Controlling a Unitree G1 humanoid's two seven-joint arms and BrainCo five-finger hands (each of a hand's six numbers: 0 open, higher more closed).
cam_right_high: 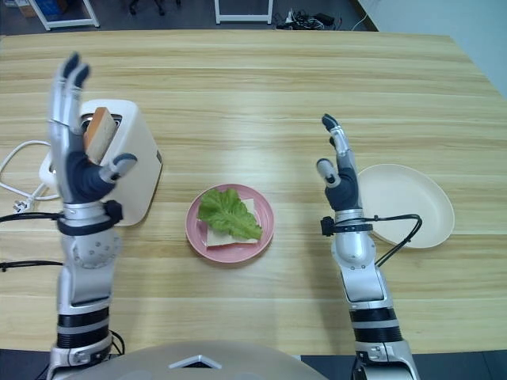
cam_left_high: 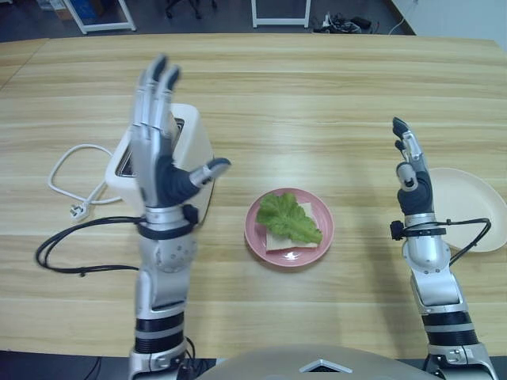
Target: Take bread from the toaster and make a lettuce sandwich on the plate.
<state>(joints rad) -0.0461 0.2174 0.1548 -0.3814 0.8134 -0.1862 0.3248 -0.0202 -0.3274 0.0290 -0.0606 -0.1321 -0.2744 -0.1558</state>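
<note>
Bench (cam_left_high: 317,87): pale wood-grain surface on which every item listed below is set.
Toaster (cam_left_high: 196,141): white and boxy, stood on the robot's left side of the bench, well apart from the pink plate; part of it is hidden behind the left hand.
Toaster bread (cam_right_high: 99,134): one brown-crusted slice is seen standing up out of the toaster's slot, slightly tilted — not yet taken out.
Pink plate (cam_left_high: 250,226): round, placed near the middle of the bench, between the two hands.
Plate bread (cam_right_high: 228,240): one pale slice is laid flat on the pink plate, its edges showing from under the leaf.
Lettuce (cam_left_high: 290,218): a crinkled green leaf is laid on that slice, covering most of it and lying uppermost.
Left hand (cam_left_high: 161,154): held upright above the bench, in front of the toaster; the fingers are stretched straight and kept close together, the thumb is stuck out sideways, and nothing is held.
Right hand (cam_right_high: 339,170): held upright and seen nearly edge-on, just beside the cream dish; the fingers are extended — nothing is gripped.
Cream dish (cam_right_high: 416,207): shallow and round, set at the robot's right, well apart from the pink plate.
White power cord (cam_left_high: 51,178): looped on the bench to the left of the toaster and ended by a plug (cam_left_high: 77,210).
</note>
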